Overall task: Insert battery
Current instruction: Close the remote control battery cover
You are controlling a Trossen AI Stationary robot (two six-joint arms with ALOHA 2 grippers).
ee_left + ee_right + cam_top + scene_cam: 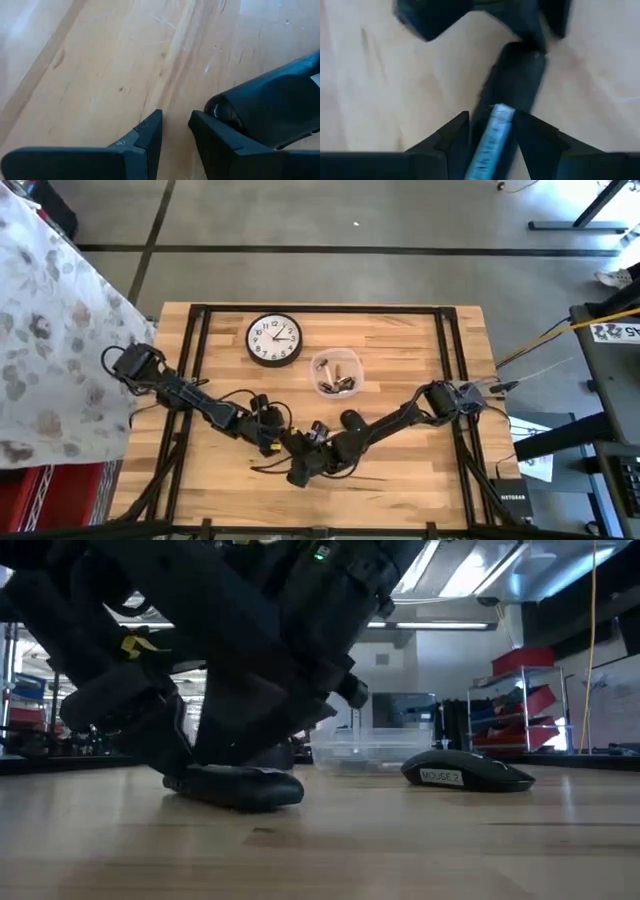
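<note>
A black mouse body (pixel 240 785) lies flat on the wooden table near its front middle, and both grippers meet over it. My right gripper (pixel 492 137) is shut on the long dark body (pixel 517 82). My left gripper (pixel 175 132) stands low over the bare wood with a narrow gap between its fingers and nothing in it. The dark body (pixel 270 107) lies beside one of its fingers. In the high view the two grippers crowd together (pixel 303 457). My left gripper has the outer side of one finger (pixel 212 132) close against the rounded end (pixel 222 107) of the dark body; whether it touches I cannot tell. My right gripper pinches the dark body's long sides (pixel 490 137) between its two fingers. The dark body lies along the fingers, and its free end (pixel 501 111) sticks out past the fingertips.
A second black mouse (pixel 465 774) sits a little farther back toward the right (pixel 352 420). Behind it stands a clear tub (pixel 335 374) with several batteries, and a round wall clock (pixel 274 340) lies at the far left. Cables trail by the left arm (pixel 262 412).
</note>
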